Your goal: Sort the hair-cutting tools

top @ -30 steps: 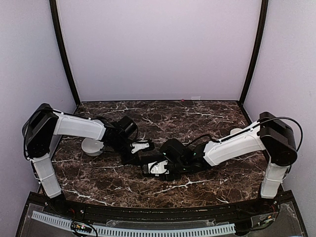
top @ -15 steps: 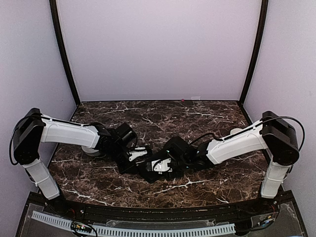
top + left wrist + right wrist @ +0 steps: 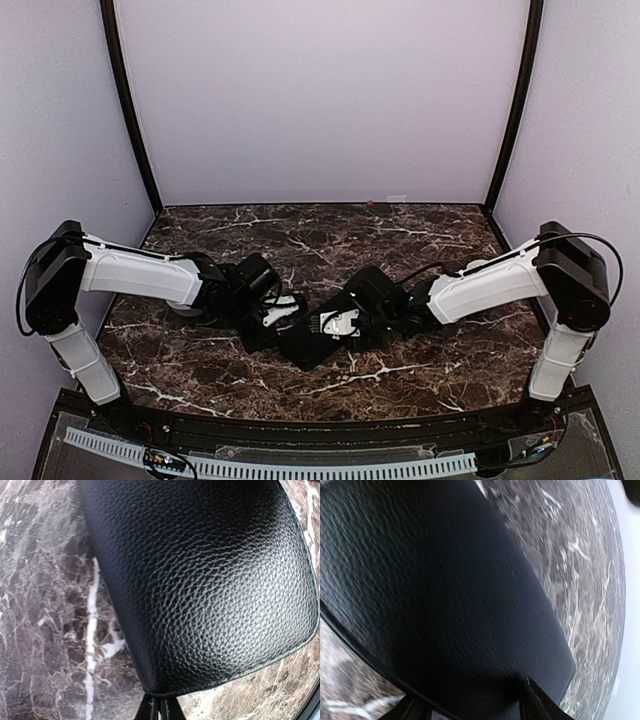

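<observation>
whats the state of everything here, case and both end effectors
black case: outer face unbroken, no opening in view, held between the two arms
left end effector: shut, fingers pinched together on the case's seamed edge
right end effector: open, fingers spread apart at the case's near edge
hair-cutting tools: none in view

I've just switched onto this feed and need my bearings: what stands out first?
Both arms converge at the middle of the dark marble table, with the left gripper and right gripper close together over a black case. In both wrist views the case's grained surface fills much of the frame, with only the fingertips showing at its near edge.
</observation>
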Action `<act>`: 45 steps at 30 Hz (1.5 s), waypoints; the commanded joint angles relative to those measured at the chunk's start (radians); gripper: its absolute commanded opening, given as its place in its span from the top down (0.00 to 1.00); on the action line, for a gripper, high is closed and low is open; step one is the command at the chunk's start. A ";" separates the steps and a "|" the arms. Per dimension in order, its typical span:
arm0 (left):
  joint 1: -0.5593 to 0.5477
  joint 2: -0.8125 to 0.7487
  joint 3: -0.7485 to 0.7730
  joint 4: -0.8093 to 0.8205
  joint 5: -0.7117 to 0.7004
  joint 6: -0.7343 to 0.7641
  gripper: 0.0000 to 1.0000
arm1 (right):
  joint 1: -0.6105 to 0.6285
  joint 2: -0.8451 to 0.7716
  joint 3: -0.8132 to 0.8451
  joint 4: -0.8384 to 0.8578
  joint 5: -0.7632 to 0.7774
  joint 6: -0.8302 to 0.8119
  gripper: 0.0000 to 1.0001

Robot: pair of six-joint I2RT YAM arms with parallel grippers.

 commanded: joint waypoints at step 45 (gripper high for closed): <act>0.177 0.405 0.493 0.127 0.262 0.167 0.68 | -0.208 -0.072 0.131 -0.285 -0.123 -0.103 0.33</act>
